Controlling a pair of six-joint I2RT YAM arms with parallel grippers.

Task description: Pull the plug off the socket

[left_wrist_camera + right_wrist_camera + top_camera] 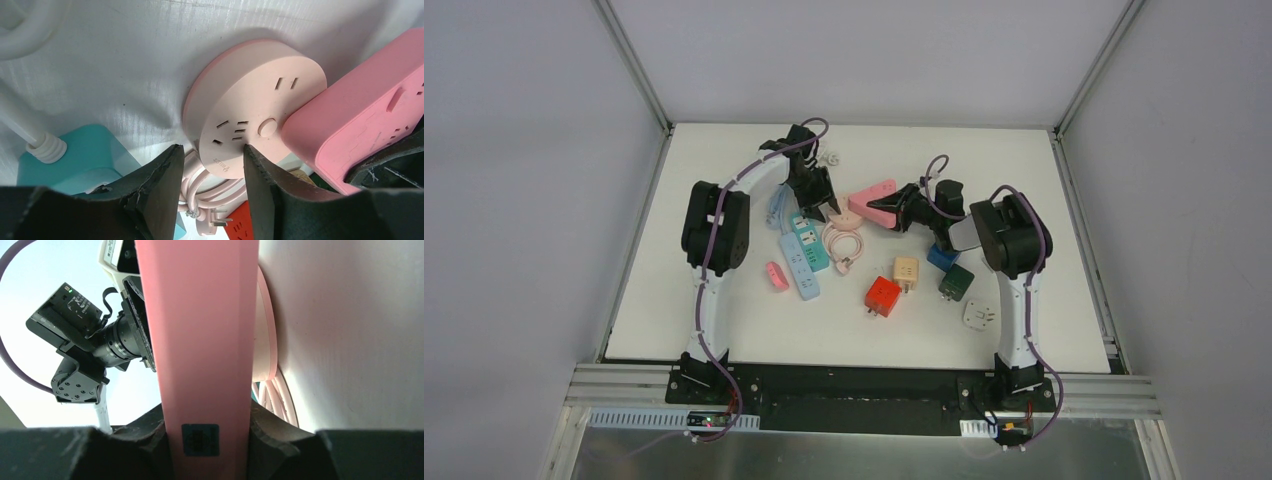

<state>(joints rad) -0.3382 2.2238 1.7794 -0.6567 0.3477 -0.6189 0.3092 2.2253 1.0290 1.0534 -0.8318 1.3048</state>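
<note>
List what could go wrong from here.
1. The left gripper is open at the rim of the round pink socket and is not clamped on it. If the right gripper, shut on the pink block, pulls now, the socket may drag along.
2. The coiled pink cord and the teal power strip lie close by the left gripper, and closing could snag them.

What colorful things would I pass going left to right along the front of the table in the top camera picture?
small pink plug → blue power strip → red cube → tan cube → dark green cube → white adapter
</note>
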